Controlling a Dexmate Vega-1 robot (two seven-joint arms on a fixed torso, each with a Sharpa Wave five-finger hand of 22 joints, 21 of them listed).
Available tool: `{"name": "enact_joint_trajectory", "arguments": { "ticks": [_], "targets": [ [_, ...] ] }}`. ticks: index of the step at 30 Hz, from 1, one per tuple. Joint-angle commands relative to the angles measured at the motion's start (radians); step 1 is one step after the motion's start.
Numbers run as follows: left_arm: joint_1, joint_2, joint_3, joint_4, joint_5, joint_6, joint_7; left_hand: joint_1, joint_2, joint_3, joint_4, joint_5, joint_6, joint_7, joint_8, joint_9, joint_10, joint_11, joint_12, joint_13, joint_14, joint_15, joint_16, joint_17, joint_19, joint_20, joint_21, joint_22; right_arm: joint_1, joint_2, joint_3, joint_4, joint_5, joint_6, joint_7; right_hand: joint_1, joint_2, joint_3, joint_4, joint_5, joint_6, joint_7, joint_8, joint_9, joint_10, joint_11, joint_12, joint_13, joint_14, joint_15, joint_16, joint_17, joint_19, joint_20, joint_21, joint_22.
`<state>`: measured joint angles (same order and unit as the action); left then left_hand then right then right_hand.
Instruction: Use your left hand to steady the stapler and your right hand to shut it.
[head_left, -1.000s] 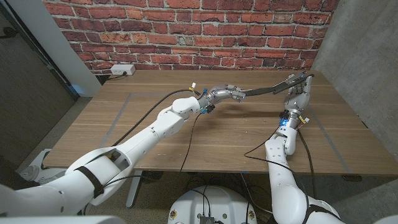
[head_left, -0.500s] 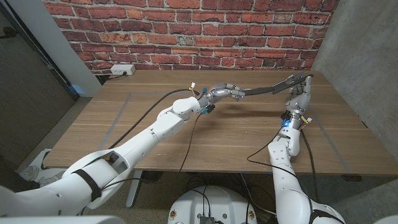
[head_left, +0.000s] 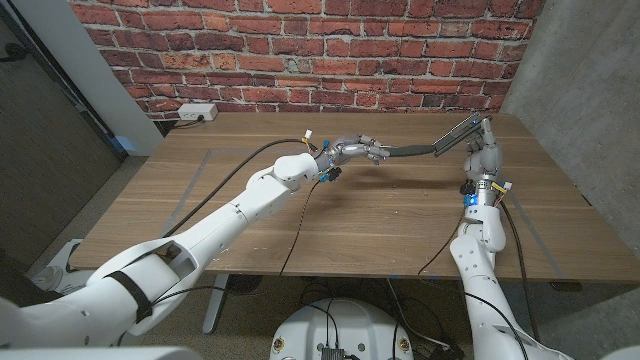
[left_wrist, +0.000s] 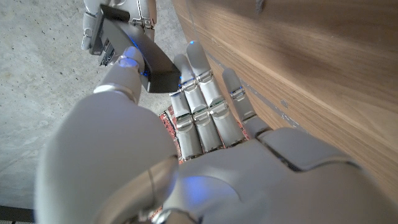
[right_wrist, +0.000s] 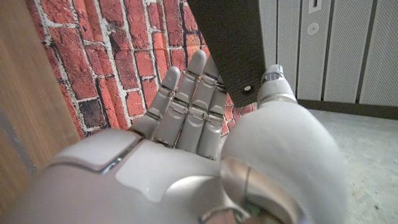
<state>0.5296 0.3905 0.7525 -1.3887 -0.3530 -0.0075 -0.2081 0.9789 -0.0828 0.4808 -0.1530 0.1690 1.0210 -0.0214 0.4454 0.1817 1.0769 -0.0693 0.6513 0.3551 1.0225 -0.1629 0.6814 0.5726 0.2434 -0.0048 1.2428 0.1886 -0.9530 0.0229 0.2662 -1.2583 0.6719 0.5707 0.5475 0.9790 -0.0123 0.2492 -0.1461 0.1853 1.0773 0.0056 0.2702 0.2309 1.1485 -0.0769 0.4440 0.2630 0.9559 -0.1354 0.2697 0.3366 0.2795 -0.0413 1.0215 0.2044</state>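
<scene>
A long black stapler (head_left: 425, 148) is held open in the air above the wooden table (head_left: 260, 235). Its top arm slopes up toward the right. My left hand (head_left: 358, 150) grips its low end, the thumb (left_wrist: 124, 68) lying on the black bar (left_wrist: 149, 62). My right hand (head_left: 484, 150) stands upright at the raised tip with its fingers straight. In the right wrist view the stapler's tip (right_wrist: 230, 43) lies between the straight fingers (right_wrist: 186, 106) and the thumb (right_wrist: 273, 84), which touches its edge. My right hand's fingers (left_wrist: 121, 12) also appear past the stapler's far end in the left wrist view.
A brick wall (head_left: 300, 50) runs behind the table, with a white socket box (head_left: 195, 113) at its foot. A concrete wall (head_left: 580, 90) stands close on the right. Cables (head_left: 300, 230) trail from both wrists across the table.
My right arm has swung to the right but the hand still stands at the stapler's raised tip. The left hand and the stapler's low end have stayed put.
</scene>
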Motion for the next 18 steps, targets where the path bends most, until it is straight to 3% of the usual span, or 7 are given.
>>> {"name": "enact_joint_trajectory", "arguments": {
  "ticks": [1,12,18],
  "targets": [
    [-0.015,0.035,0.007,-0.037,0.016,0.055,-0.002,0.109,0.113,0.013,0.006,0.007,0.168,0.096,0.001,0.053,0.051,-0.046,0.029,0.114,0.001,-0.045,-0.001,0.005,-0.008,0.0,0.005,0.005,-0.055,-0.202,-0.109,-0.119,-0.125,-0.123,-0.055,0.163,0.146,-0.003,-0.002,0.007,0.114,-0.099,0.007,0.001,0.02,-0.01,-0.002,0.001,0.006,-0.107,-0.001,0.006,-0.005,-0.093,0.011,0.0],
    [-0.029,0.043,0.012,-0.039,0.021,0.071,-0.011,0.108,0.111,0.018,0.009,0.008,0.166,0.092,0.0,0.062,0.048,-0.048,0.033,0.135,-0.001,-0.045,-0.007,0.013,-0.018,-0.002,0.007,0.004,-0.028,-0.376,-0.212,-0.206,-0.199,-0.247,-0.009,0.168,0.146,-0.006,-0.002,0.008,0.122,-0.097,0.008,0.002,0.029,-0.002,0.001,0.002,0.014,-0.108,0.001,0.01,-0.008,-0.092,0.015,-0.003],
    [-0.037,0.043,0.014,-0.034,0.023,0.079,-0.014,0.106,0.109,0.022,0.01,0.009,0.166,0.087,-0.004,0.063,0.044,-0.051,0.034,0.149,-0.003,-0.047,-0.013,0.019,-0.022,-0.002,0.009,0.004,-0.019,-0.52,-0.284,-0.341,-0.331,-0.352,-0.032,0.172,0.143,-0.009,-0.004,0.01,0.133,-0.095,0.009,-0.001,0.037,0.001,0.0,-0.004,0.019,-0.107,0.001,0.012,0.0,-0.09,0.021,-0.005]
  ]
}}
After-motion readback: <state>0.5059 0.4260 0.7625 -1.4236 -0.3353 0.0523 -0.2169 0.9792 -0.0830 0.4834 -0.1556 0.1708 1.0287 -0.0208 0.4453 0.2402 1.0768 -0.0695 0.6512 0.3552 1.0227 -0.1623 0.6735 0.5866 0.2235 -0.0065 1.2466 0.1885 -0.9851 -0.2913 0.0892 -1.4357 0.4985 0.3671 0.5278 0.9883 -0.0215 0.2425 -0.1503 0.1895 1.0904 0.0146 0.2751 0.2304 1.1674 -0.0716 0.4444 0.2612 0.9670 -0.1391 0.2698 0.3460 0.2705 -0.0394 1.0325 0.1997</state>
